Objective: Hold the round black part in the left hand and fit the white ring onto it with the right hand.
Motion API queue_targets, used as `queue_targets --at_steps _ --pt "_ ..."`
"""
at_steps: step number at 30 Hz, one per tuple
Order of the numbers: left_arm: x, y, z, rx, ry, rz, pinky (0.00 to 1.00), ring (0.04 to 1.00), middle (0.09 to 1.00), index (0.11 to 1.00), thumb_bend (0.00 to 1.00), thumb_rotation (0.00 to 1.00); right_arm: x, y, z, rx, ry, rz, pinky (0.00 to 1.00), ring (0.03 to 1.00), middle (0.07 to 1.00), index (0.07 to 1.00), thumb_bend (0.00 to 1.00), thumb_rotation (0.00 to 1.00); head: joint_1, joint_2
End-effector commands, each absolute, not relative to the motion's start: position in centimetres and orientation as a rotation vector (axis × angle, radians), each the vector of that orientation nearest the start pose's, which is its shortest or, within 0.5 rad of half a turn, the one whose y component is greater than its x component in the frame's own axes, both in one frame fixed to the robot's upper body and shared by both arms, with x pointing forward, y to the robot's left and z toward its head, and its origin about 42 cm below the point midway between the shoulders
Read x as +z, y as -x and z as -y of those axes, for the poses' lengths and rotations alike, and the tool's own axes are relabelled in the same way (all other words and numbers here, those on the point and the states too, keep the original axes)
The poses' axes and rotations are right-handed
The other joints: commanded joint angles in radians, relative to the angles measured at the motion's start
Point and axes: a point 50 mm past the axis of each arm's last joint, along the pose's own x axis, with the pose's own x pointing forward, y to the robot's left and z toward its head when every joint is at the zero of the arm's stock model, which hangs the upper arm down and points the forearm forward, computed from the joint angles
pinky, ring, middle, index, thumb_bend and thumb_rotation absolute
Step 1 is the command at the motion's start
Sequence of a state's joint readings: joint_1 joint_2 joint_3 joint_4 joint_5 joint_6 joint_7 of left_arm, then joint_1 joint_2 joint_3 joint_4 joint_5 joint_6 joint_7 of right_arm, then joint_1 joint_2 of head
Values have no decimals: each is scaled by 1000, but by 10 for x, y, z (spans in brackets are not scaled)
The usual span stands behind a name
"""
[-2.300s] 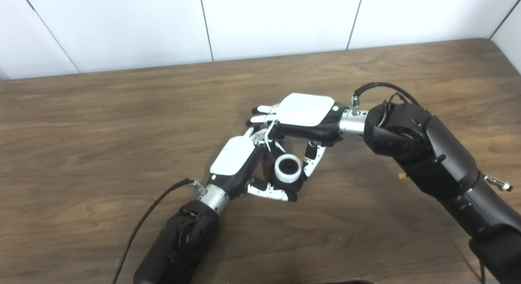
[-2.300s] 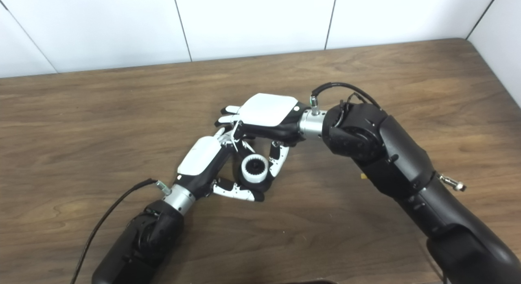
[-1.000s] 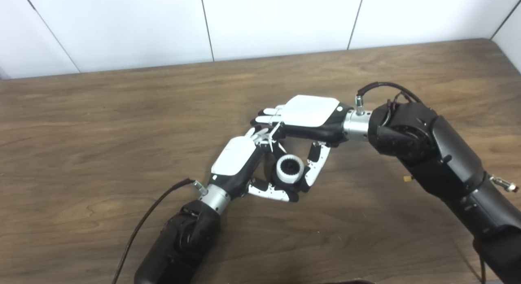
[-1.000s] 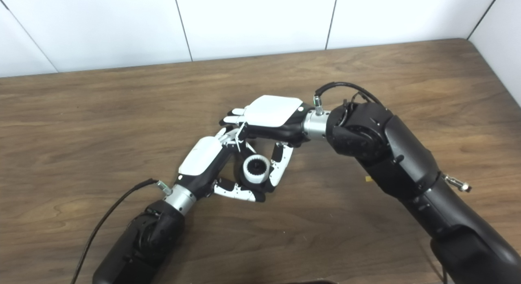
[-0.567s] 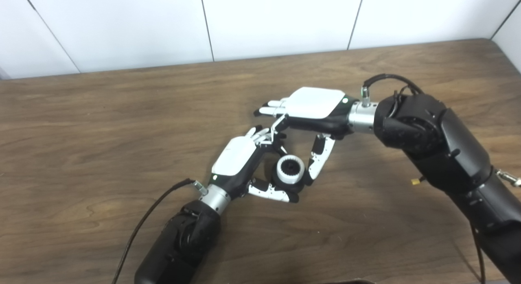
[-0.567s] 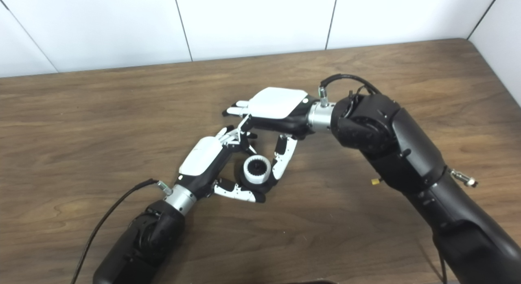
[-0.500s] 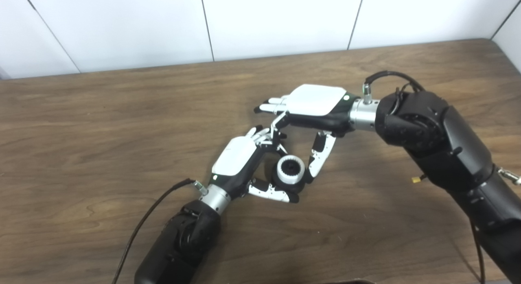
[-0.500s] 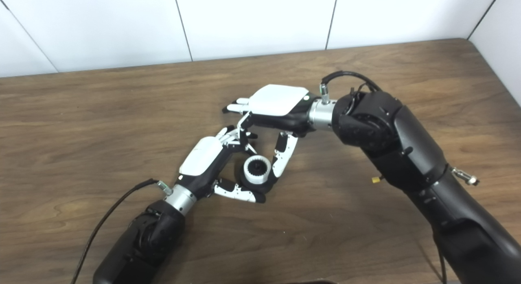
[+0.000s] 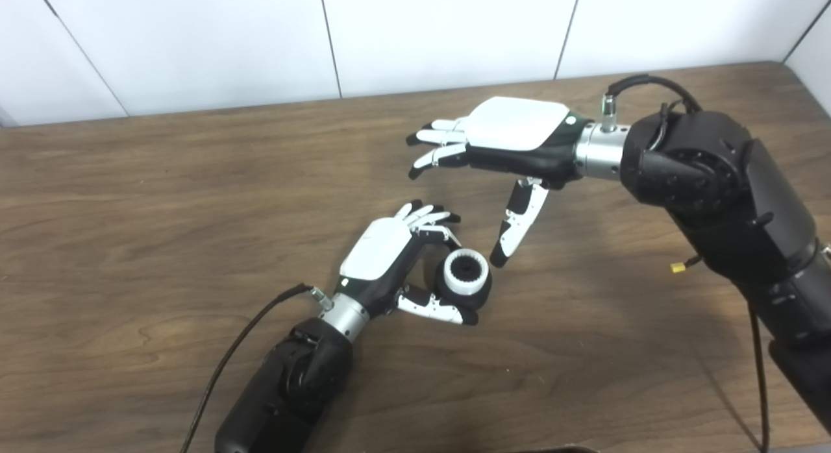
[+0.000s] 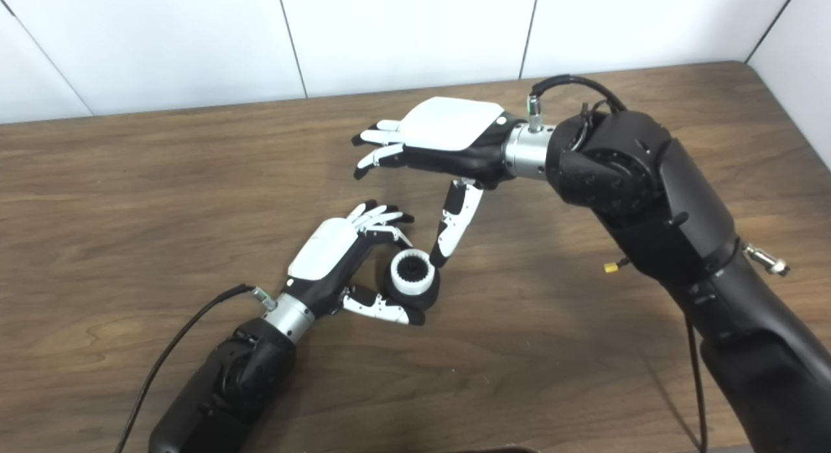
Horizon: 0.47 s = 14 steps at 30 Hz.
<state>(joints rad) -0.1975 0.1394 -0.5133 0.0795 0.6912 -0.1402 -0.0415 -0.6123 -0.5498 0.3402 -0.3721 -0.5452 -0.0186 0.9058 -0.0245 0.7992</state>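
Resting on the brown wooden table, the left hand wraps its fingers and thumb around the round black part, which sits near the middle of the tabletop with the toothed white ring seated on its upper face. The ring's dark centre faces up toward the cameras, and it looks fully pressed onto the black part, though the seam between them is too small to judge for certain. The left thumb lies along the near side of the part, and the curled fingers close over its far side. The right hand hovers above the table beyond and to the right of the part, palm down, fingers spread and holding nothing; its thumb points down toward the ring, the tip just beside it but apart from it. A black cable trails from the left wrist toward the bottom edge.
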Motion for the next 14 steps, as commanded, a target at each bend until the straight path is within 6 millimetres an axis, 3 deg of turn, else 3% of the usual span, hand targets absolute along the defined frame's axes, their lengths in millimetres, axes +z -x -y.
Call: queue_targets --at_steps 1,7,14 --pt "105 -302 -99 -644 -871 356 1000 929 858 478 518 50 360 -356 202 858 1492 554 955 1000 1000 867 1000 462 -1 -1" --pt "104 -303 -102 -644 -873 358 1000 923 856 478 518 50 381 -350 219 782 1494 588 998 1000 1000 895 1000 502 -1 -6" --pt "103 -305 -107 -645 -878 353 1000 922 857 478 518 50 400 -342 243 698 1474 600 951 1000 1000 918 1000 464 -5 -12"
